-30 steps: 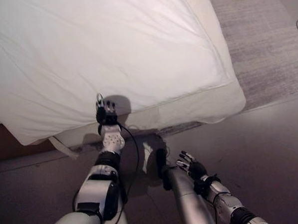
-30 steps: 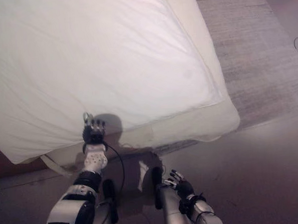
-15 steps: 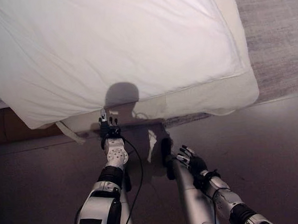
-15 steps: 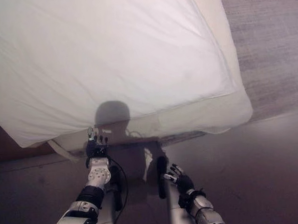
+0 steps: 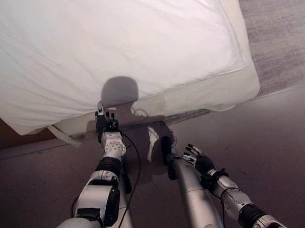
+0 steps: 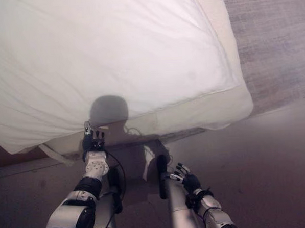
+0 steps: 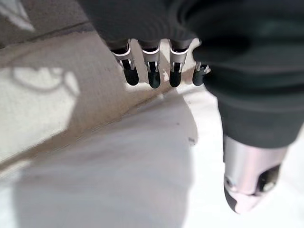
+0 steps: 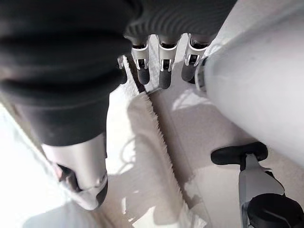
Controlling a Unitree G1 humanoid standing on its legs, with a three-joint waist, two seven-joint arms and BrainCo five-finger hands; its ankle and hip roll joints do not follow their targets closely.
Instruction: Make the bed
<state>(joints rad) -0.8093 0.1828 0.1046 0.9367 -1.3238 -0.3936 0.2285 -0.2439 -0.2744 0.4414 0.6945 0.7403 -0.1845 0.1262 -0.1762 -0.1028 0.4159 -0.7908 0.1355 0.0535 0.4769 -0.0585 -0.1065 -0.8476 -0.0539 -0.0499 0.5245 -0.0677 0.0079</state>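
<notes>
Reaching toward the bed's near edge, left hand (image 5: 106,127) hovers at the mattress (image 5: 213,93) side, fingers straight, holding nothing. White duvet (image 5: 113,44) lies spread, mostly smooth, overhanging the near-left corner. Right hand (image 5: 198,161) hangs low, relaxed, empty. Straightening likely remains.

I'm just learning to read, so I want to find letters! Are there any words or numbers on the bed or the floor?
No words, numbers or signs can be read here.
The white duvet is plain cloth, with no label showing.
The cream mattress edge and the grey woven rug carry no print.
The left hand and right hand bear no readable marks.
</notes>
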